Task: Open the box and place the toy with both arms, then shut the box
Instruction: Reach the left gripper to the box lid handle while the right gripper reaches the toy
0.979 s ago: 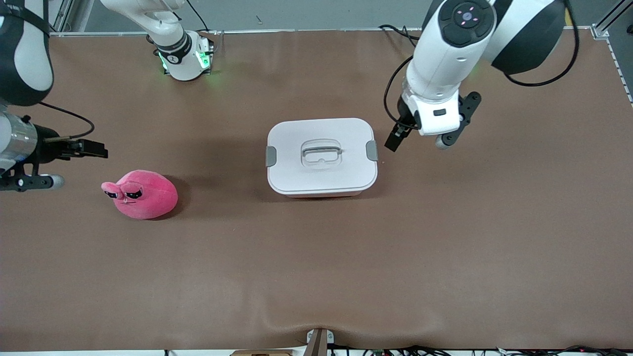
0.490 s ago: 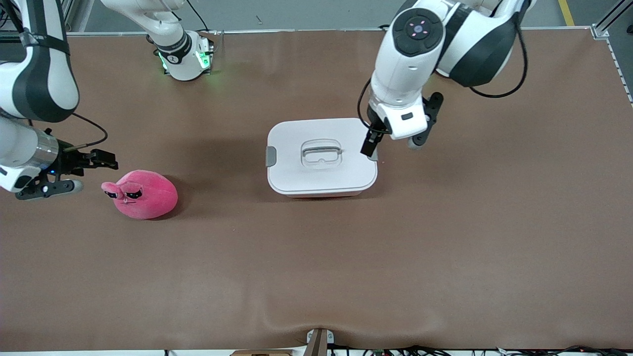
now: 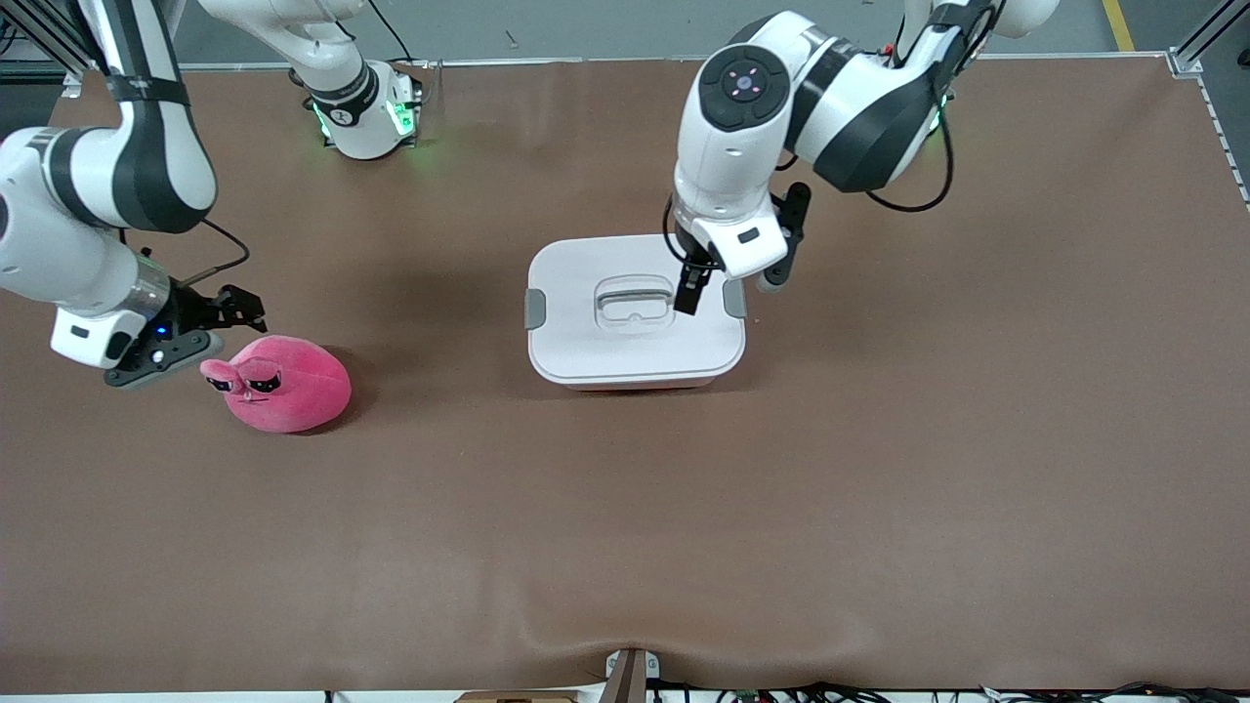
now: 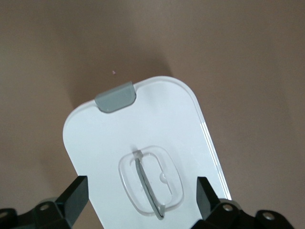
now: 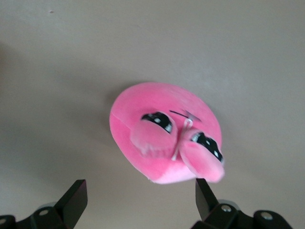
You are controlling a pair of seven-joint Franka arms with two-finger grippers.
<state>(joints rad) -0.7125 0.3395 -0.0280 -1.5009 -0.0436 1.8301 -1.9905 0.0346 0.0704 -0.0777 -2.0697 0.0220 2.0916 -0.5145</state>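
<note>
my left gripper (image 4: pixel 140 191), jaws apart, over pale pink tub's white lid (image 3: pixel 635 337); right gripper (image 5: pixel 138 200), apart, above pink plush blob (image 3: pixel 283 383). risk: missing recessed handle (image 4: pixel 150 183), lid slips.

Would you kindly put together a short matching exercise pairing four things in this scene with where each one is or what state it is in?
Things:
1. box
2. toy
3. left gripper
4. right gripper

Places or states:
A. open, beside the toy
B. lying on the table toward the right arm's end
C. open, over the lid beside its handle
D. shut, lid on

Pairs: 1-D, 2-B, 3-C, 4-A
</note>
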